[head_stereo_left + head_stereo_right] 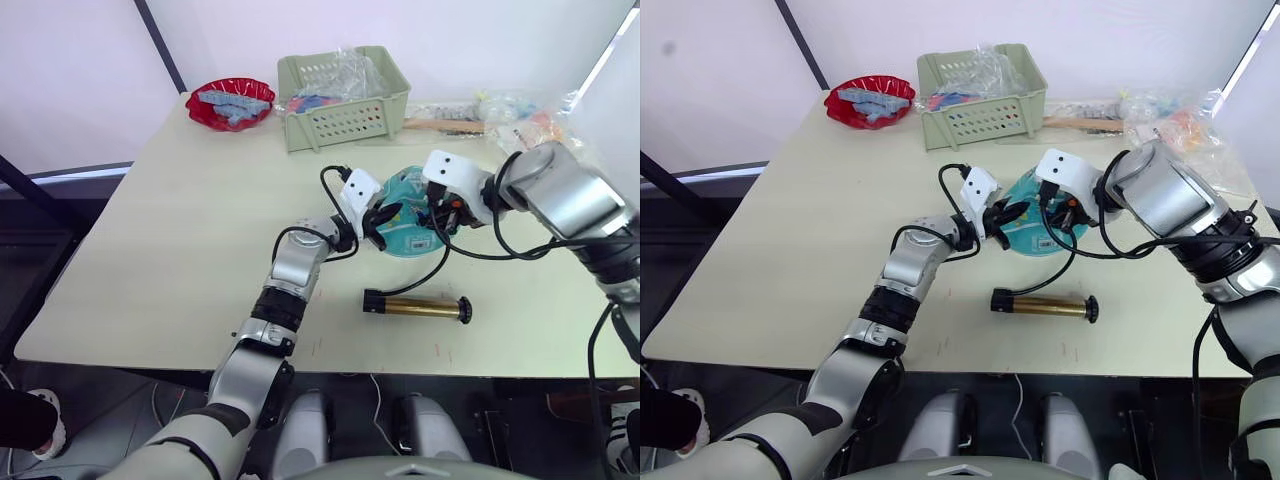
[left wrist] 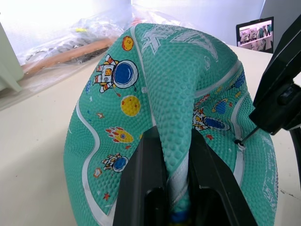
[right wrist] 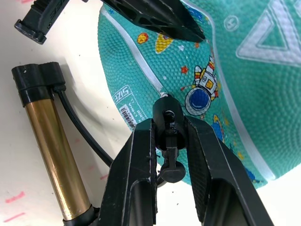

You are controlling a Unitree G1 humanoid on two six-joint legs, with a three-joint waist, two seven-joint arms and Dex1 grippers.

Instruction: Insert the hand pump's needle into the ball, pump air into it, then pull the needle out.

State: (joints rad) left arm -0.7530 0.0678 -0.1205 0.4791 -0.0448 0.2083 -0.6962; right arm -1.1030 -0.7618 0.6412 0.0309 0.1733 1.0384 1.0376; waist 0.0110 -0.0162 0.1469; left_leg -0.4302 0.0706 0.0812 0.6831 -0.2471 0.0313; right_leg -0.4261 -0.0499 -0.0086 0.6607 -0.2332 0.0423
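Note:
The teal ball (image 1: 408,236) lies slack and partly flat on the table's middle. My left gripper (image 2: 175,141) is shut on a raised fold of the ball (image 2: 155,70). My right gripper (image 3: 168,127) is shut on the needle's black fitting (image 3: 168,115). The thin needle (image 2: 244,136) meets the valve hole on a white seam; its depth cannot be told. The bronze hand pump (image 1: 418,306) lies flat on the table in front of the ball, nearer me. Its black hose (image 3: 82,132) curves up to the fitting.
A green basket (image 1: 345,100) with bagged items stands at the back. To the basket's left sits a red bowl (image 1: 230,102) holding blue pieces. Plastic bags and a wooden stick (image 1: 447,127) clutter the back right corner. The table's front edge (image 1: 330,368) runs just below the pump.

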